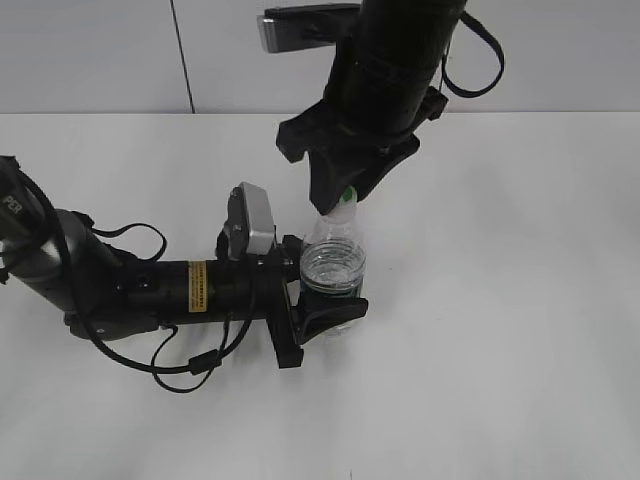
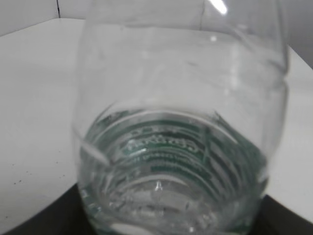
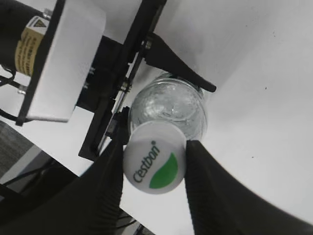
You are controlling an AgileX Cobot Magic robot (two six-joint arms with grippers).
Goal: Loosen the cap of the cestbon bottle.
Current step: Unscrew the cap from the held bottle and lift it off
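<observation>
The right claw (image 3: 154,169) hangs straight above the upright small clear ribbed plastic cestbon bottle (image 1: 333,268), its jaws closed on the round white screw cap (image 3: 154,164). Down low, the left claw (image 1: 325,300) clamps the bottle's body from the side, steadying it on the white desk (image 1: 500,300).

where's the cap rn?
Centre of the exterior view, the cap tops the cestbon bottle, between the right gripper fingers.

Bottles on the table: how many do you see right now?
1. The cestbon bottle stands mid-table, its lower body held by the left gripper, and the right gripper has its fingers on either side of the cap. No others are visible.
</observation>
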